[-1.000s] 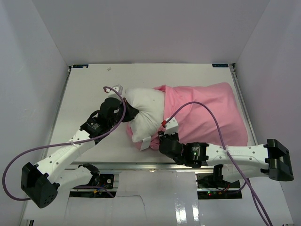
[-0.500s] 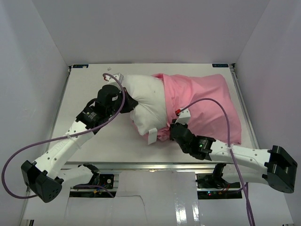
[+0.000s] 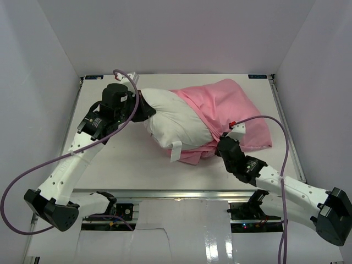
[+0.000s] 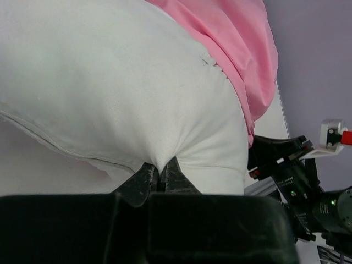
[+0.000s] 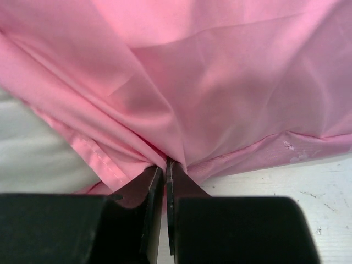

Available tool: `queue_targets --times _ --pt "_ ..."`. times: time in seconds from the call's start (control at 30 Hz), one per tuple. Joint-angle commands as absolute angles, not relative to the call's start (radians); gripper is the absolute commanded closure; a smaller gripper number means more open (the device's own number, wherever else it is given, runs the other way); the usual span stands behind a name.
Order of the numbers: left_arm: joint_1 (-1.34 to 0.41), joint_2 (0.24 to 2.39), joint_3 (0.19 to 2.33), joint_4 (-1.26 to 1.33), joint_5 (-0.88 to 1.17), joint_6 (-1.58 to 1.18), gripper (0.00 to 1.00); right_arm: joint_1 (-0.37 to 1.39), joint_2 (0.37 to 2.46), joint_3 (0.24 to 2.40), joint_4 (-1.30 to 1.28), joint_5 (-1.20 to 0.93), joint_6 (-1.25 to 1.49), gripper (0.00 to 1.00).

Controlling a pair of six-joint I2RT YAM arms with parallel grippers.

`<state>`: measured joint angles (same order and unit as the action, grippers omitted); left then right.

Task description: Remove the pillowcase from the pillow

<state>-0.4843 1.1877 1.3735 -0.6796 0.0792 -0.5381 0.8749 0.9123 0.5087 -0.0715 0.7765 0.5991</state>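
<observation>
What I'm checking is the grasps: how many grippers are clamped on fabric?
2. The left gripper pinches the pillow at its bare end; the right gripper pinches the pillowcase on its near side.

White tubular links and bulky black joints form the left arm (image 3: 71, 162) and right arm (image 3: 297, 190); a purple cable (image 3: 44, 166) trails along each. The left end effector (image 4: 159, 168) and right end effector (image 5: 165, 165) have dark, tapered fingers.

The right fingers (image 5: 147, 192) pinch a gathered fold of the creased pink pillowcase (image 5: 220, 82).
</observation>
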Motion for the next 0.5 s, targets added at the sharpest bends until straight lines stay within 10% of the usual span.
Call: queue_targets --times 0.0,0.3,0.47 --pt "-0.442 1.126 1.390 -0.630 0.121 -0.503 1.00 0.812 0.954 0.503 -0.166 0.825 0.597 0.92" --pt "-0.442 0.959 0.963 -0.434 0.272 -0.505 1.00 0.833 0.962 0.658 -0.357 0.727 0.531 0.84" --pt "-0.442 0.933 0.991 -0.497 0.212 -0.463 0.40 0.853 0.848 0.689 -0.348 0.569 0.433 0.64"
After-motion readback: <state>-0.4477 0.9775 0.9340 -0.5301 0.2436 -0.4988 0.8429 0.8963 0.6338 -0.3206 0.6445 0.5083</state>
